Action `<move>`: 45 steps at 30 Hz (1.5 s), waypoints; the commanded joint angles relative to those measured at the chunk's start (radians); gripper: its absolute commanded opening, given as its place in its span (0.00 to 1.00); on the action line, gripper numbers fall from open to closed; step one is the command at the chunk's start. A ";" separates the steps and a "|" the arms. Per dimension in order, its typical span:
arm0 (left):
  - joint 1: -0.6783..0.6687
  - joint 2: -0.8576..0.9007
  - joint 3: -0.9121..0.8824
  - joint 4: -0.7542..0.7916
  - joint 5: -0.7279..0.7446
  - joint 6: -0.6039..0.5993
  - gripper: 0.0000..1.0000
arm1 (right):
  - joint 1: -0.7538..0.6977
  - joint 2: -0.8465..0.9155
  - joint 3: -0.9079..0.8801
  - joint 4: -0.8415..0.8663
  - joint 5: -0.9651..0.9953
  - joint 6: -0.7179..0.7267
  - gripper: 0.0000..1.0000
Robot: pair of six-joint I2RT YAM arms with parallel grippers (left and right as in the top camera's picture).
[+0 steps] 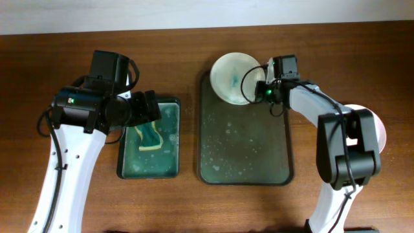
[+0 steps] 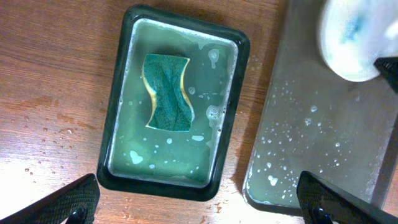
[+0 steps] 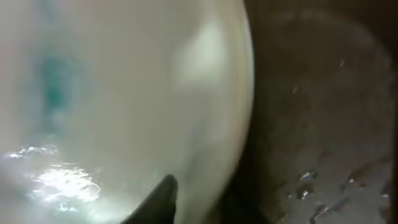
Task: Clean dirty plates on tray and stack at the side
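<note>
Your left gripper (image 1: 149, 109) hangs wide open over the yellow-edged green sponge (image 2: 166, 93) soaking in the small green plastic tray (image 2: 111, 143). Further right, the round pale plate with a blue smear (image 1: 233, 77) is at the far end of the big dark olive tray (image 1: 246, 155), with your right gripper (image 1: 265, 89) pinching its rim.

Two plates show: a blue-smeared plate (image 1: 234, 77) at 12 o'clock of the big tray (image 1: 246, 162), and a pale plate (image 1: 381, 129) at 3 o'clock on the table (image 1: 187, 207), partly under an arm; whether more lie beneath it cannot be told. Two trays: the big one and a small tray (image 1: 149, 175) at 9 o'clock. One sponge (image 1: 149, 137). Two arms: left arm (image 1: 65, 162), right arm (image 1: 346, 149).
</note>
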 commanded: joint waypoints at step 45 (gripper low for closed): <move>0.015 0.392 -0.524 0.603 -0.027 0.013 0.44 | 0.000 -0.656 -0.188 -0.631 0.029 -0.004 0.44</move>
